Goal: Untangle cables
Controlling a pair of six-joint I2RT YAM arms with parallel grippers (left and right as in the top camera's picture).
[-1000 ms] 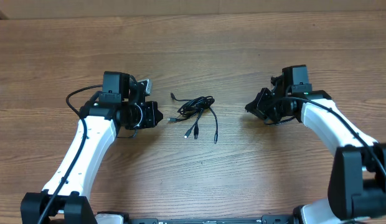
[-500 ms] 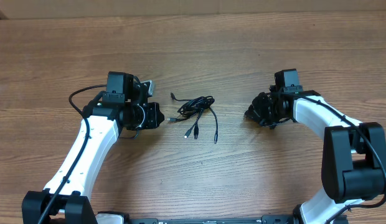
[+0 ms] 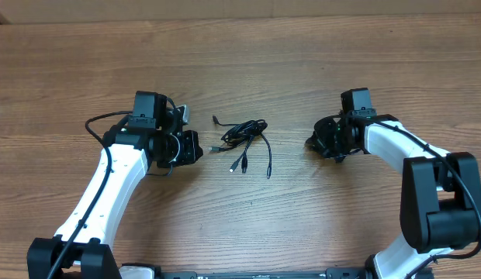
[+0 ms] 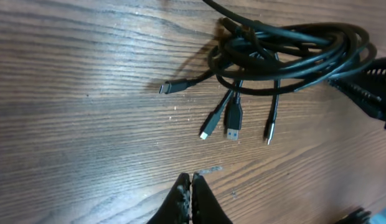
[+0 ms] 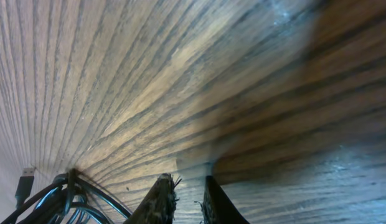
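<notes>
Overhead, you see the cables (image 3: 244, 139) lying in one bunched tangle on the wooden table (image 3: 240, 54), between the two arms, with several plug ends splayed out toward the robot's side. Your left gripper (image 4: 191, 186) sits near the left of the bundle, not touching it, its jaws pressed together on nothing. Your right gripper (image 5: 188, 196) sits low over the wood, farther from the bundle on its right, fingertips parted by a narrow gap and empty, with cable loops showing at the lower-left corner of its wrist view.
</notes>
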